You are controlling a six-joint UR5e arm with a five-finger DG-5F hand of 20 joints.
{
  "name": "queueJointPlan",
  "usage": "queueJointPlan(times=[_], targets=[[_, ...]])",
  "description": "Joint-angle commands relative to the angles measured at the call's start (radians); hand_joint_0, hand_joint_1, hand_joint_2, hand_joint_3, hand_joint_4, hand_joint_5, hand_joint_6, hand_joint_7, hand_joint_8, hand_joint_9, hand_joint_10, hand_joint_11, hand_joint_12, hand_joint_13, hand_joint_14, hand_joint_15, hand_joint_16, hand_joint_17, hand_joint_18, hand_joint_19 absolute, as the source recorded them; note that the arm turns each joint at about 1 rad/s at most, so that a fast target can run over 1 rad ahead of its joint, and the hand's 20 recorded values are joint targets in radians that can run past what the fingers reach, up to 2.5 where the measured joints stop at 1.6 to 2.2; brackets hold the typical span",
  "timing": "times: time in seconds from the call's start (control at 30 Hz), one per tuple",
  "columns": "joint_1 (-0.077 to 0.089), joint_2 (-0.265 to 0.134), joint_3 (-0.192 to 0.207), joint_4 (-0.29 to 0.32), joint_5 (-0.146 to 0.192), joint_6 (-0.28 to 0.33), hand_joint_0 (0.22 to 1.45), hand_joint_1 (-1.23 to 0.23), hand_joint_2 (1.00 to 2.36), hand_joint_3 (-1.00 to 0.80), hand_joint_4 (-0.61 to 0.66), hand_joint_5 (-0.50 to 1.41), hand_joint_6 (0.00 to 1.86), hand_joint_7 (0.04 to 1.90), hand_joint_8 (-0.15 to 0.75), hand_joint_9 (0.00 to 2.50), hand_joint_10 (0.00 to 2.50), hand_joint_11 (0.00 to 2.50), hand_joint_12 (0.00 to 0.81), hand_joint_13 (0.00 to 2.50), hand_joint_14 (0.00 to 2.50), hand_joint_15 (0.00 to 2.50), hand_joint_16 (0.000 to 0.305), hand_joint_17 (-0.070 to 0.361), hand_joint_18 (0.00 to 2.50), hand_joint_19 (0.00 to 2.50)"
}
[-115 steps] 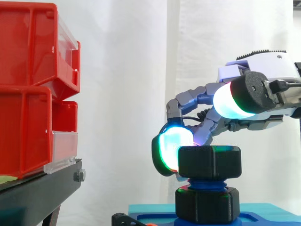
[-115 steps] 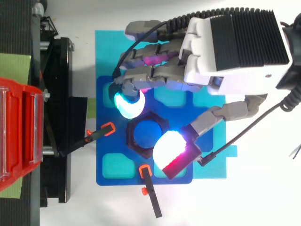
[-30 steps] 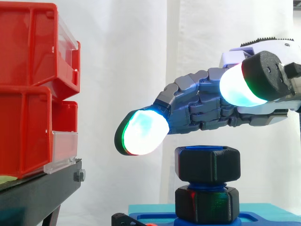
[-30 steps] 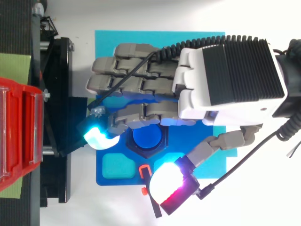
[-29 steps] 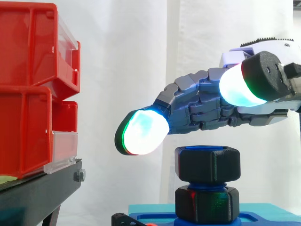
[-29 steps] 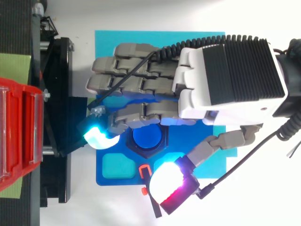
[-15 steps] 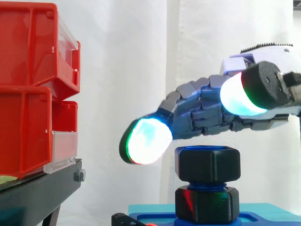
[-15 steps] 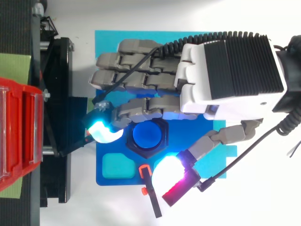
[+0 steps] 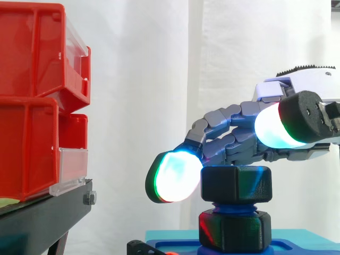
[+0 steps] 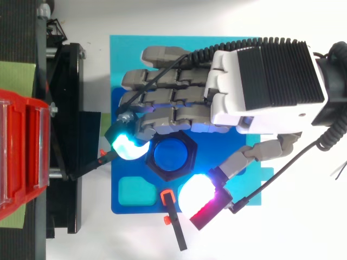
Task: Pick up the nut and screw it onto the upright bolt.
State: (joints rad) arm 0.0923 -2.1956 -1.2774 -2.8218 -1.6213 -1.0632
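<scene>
Seems hard and light, so grab the black nut (image 9: 236, 184) at the lower right by its flat sides with the hand (image 10: 265, 81), open and holding nothing.

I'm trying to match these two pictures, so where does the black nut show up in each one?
Side view: the nut sits low and right of centre, on the blue bolt.
Top view: a black hexagon near the centre, ringing the bolt's blue top.
Shared landmark: the red bins, at the left edge in both.
</scene>
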Motion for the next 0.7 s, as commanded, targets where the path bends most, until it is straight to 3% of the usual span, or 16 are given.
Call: queueJointPlan(times=[0.0,0.2,0.67], targets=[[-0.002,0.000,0.000,0.008,0.001,0.000,0.47,-0.36,1.00,-0.50,0.26,-0.12,0.50,0.99,0.251,0.39,0.00,0.00,0.256,0.28,0.00,0.00,0.028,0.064,0.00,0.00],[-0.006,-0.001,0.000,0.008,0.000,0.000,0.48,-0.36,1.00,-0.50,0.25,-0.09,0.50,1.19,0.271,0.50,0.00,0.00,0.247,0.34,0.00,0.00,0.027,0.060,0.05,0.00],[-0.023,0.000,0.000,0.016,-0.005,0.000,0.50,-0.35,1.00,-0.50,0.23,-0.02,0.50,1.40,0.282,0.73,0.00,0.00,0.228,0.48,0.00,0.00,0.022,0.050,0.17,0.00]])
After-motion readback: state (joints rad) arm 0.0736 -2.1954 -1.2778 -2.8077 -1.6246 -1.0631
